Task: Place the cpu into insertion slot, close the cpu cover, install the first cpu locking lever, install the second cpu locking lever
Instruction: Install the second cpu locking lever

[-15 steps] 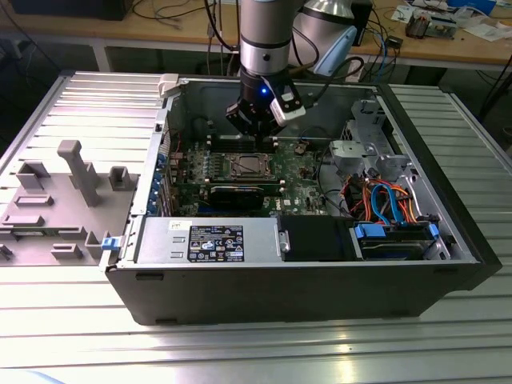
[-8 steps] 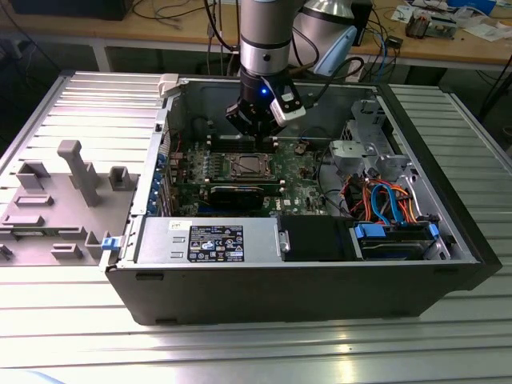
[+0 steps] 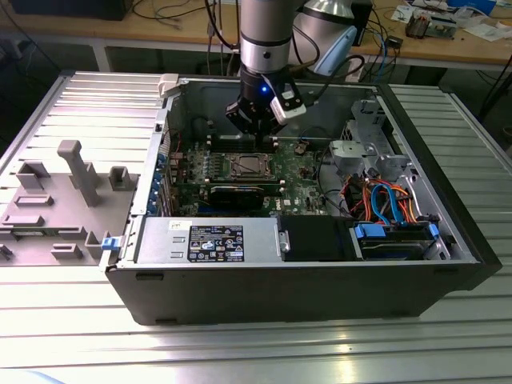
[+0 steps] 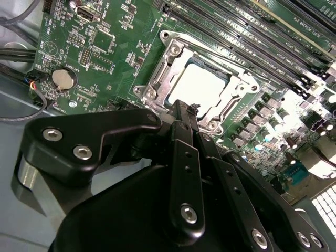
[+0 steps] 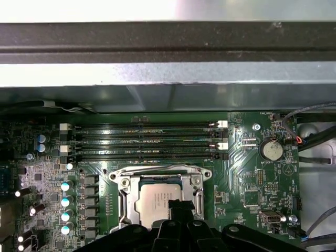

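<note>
The cpu (image 4: 202, 86) lies flat in the insertion slot (image 4: 167, 38) on the green motherboard, its silver-grey top showing. The cpu cover (image 4: 157, 79) lies down over it as a silver frame, with the chip visible through its window. In the first wrist view the cpu (image 5: 156, 202) sits framed by the cover (image 5: 126, 197). My gripper (image 4: 184, 107) hangs just above the socket's edge with its black fingers together and nothing between them. In the exterior view the gripper (image 3: 254, 128) hovers over the cpu (image 3: 250, 166), inside the open computer case.
Long black memory slots (image 5: 142, 142) run beside the socket. A coin battery (image 5: 272, 150) sits on the board nearby. A power supply (image 3: 208, 240), a black drive box (image 3: 316, 238) and coloured cables (image 3: 384, 200) fill the case's near side. A grey fixture tray (image 3: 64, 184) lies outside.
</note>
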You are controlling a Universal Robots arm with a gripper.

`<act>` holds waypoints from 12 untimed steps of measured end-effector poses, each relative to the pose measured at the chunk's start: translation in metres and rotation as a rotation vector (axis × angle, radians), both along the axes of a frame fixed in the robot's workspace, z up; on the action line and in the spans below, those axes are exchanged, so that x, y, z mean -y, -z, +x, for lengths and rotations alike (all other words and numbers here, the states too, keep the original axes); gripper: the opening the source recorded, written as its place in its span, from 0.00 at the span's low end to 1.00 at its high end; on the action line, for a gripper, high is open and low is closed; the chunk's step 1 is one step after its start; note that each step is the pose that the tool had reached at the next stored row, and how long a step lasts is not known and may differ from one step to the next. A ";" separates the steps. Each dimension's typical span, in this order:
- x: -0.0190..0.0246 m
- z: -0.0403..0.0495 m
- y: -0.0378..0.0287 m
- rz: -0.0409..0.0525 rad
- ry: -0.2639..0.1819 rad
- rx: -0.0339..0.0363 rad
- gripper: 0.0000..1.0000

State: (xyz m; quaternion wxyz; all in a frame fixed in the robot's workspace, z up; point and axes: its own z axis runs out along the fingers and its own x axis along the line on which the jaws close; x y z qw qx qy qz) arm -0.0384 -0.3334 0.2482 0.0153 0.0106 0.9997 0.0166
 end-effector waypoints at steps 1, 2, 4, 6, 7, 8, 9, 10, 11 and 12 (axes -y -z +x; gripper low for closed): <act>0.0000 0.0000 -0.0005 0.0001 0.000 0.0000 0.11; 0.0000 0.0000 -0.0008 0.0002 0.000 0.0001 0.11; 0.0000 0.0000 -0.0008 0.0002 0.000 0.0001 0.11; 0.0000 0.0000 -0.0009 0.0000 0.000 0.0000 0.11; 0.0000 0.0000 -0.0009 0.0001 0.000 0.0000 0.11; 0.0001 0.0000 -0.0010 -0.0001 0.000 0.0000 0.11; 0.0003 0.0000 -0.0010 -0.0002 0.000 -0.0001 0.11; 0.0006 0.0000 -0.0010 0.0000 0.000 0.0000 0.11; 0.0009 0.0000 -0.0010 -0.0001 0.000 -0.0001 0.11; 0.0013 0.0000 -0.0010 0.0000 0.000 -0.0001 0.11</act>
